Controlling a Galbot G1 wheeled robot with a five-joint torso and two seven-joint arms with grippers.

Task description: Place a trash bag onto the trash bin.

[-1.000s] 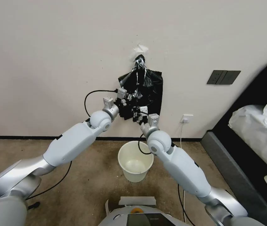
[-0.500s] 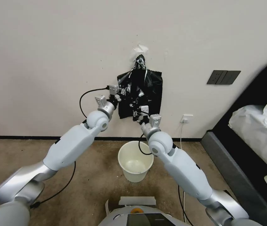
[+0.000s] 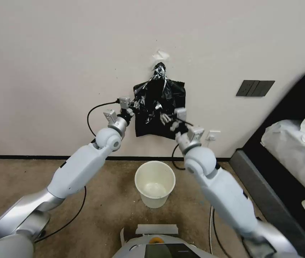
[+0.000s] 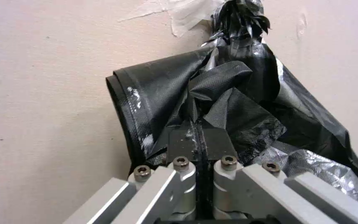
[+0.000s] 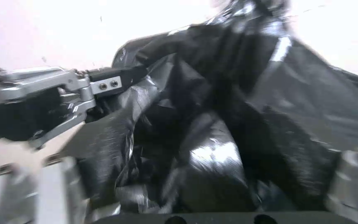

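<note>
- The left gripper point(image 4: 196, 137) is clenched on a fold of the thin, glossy black plastic trash bag point(image 3: 159, 107), at the bag's 9 o'clock edge.
- The right gripper point(image 3: 166, 117) stands with its fingers spread wide before the bag's middle.
- The bag hangs from the off-white wall point(image 3: 70, 64).
- At 6 o'clock below it, well apart, the round off-white plastic trash bin point(image 3: 155, 183) stands upright on the brown carpet point(image 3: 105, 200).
</note>
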